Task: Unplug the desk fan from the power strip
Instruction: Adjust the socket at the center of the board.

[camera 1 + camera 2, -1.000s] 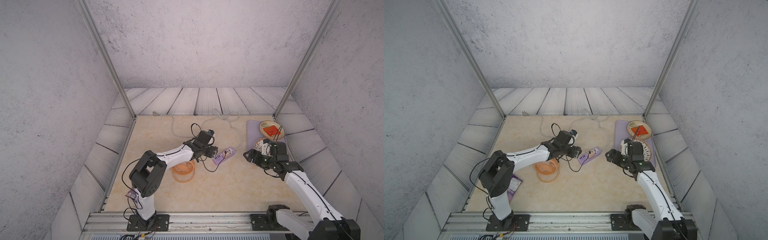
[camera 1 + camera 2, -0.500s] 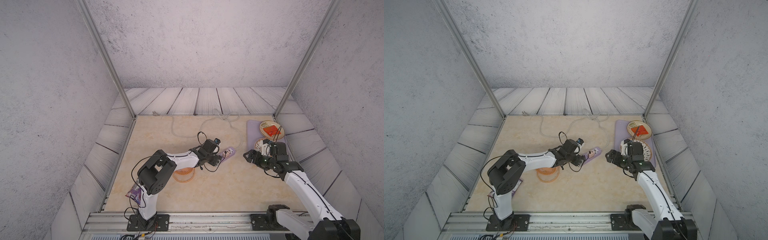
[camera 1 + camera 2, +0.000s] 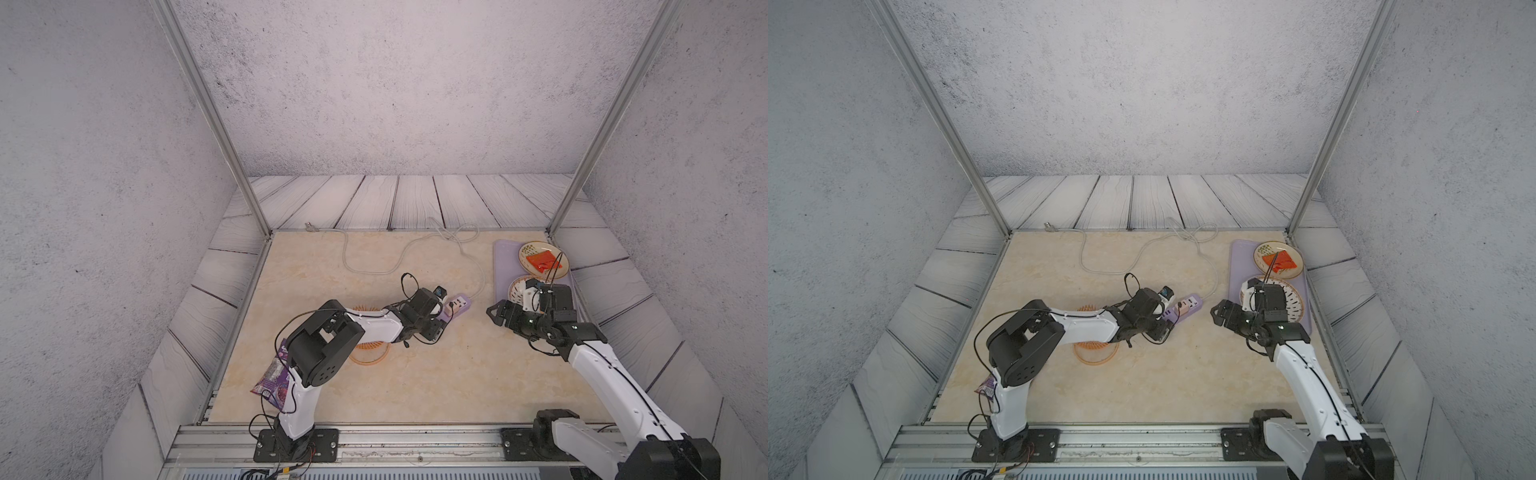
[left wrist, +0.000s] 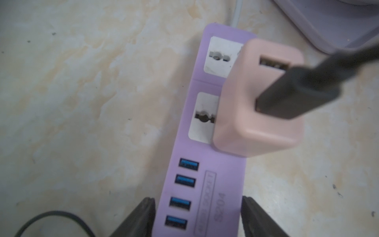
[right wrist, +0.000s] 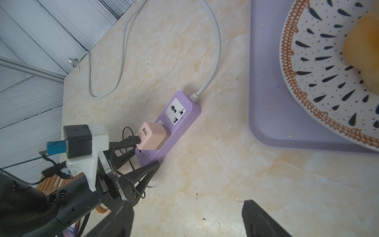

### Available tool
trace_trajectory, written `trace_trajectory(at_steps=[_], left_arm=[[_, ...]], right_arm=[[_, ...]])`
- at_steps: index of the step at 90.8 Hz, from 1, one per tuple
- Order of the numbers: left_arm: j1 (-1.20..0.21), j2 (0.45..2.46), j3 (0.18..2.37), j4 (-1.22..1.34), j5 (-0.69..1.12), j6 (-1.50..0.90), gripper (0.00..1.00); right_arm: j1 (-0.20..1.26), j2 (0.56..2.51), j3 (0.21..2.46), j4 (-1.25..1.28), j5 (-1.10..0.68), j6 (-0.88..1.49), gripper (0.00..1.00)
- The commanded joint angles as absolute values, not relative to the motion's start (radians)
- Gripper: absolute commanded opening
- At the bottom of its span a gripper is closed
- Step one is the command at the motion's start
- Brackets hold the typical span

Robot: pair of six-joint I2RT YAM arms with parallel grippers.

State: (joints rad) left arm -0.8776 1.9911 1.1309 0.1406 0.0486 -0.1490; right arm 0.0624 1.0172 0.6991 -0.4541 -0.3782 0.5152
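The left gripper [image 4: 198, 205] is straddling the USB end of the strip [image 4: 225, 180], its fingers [image 4: 143, 217] lying close against both sides. Whether they are squeezing it cannot be told. The fan [image 3: 370, 357] is lying under the left arm, and its pink plug [image 4: 256, 115] is sitting in a strip socket. The right gripper [image 3: 500, 318] is hovering nearby, fingers spread wide.

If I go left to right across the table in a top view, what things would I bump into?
Purple snack packet → orange desk fan → power strip → right hand → plate holding a red packet.
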Motion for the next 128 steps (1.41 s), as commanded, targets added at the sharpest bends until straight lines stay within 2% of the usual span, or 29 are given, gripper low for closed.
trace_trajectory(at_steps=[1, 16, 33, 56, 62, 70, 78, 85, 94, 112, 128], left_arm=[[-0.886, 2.012, 1.123, 0.183, 0.038, -0.122, 0.65], [-0.901, 2.027, 1.140, 0.162, 0.020, -0.092, 0.57], [-0.925, 2.022, 1.115, 0.197, 0.001, -0.057, 0.44], [-0.946, 1.974, 1.062, 0.226, 0.019, -0.013, 0.36], [-0.947, 1.958, 1.039, 0.241, 0.019, -0.013, 0.38], [-0.947, 1.947, 1.024, 0.255, -0.003, -0.018, 0.46], [-0.947, 1.947, 1.022, 0.254, -0.016, -0.022, 0.68], [-0.947, 1.943, 1.017, 0.251, -0.031, -0.031, 0.77], [-0.948, 1.932, 0.994, 0.270, -0.044, -0.040, 0.78], [-0.947, 1.930, 0.950, 0.328, -0.071, -0.062, 0.72], [-0.945, 1.921, 0.927, 0.358, -0.147, -0.076, 0.70]], right_arm=[[0.064, 1.024, 0.693, -0.471, -0.357, 0.493, 0.89], [0.064, 1.038, 0.696, -0.478, -0.348, 0.488, 0.89], [0.065, 1.042, 0.698, -0.477, -0.348, 0.485, 0.89], [0.065, 1.044, 0.692, -0.482, -0.346, 0.483, 0.89], [0.064, 1.043, 0.692, -0.481, -0.347, 0.483, 0.89], [0.063, 1.048, 0.690, -0.482, -0.347, 0.483, 0.89], [0.064, 1.051, 0.690, -0.481, -0.352, 0.483, 0.89], [0.065, 1.050, 0.690, -0.480, -0.352, 0.481, 0.89], [0.064, 1.051, 0.690, -0.484, -0.346, 0.479, 0.89], [0.063, 1.061, 0.686, -0.476, -0.355, 0.480, 0.89], [0.064, 1.054, 0.681, -0.478, -0.353, 0.479, 0.89]])
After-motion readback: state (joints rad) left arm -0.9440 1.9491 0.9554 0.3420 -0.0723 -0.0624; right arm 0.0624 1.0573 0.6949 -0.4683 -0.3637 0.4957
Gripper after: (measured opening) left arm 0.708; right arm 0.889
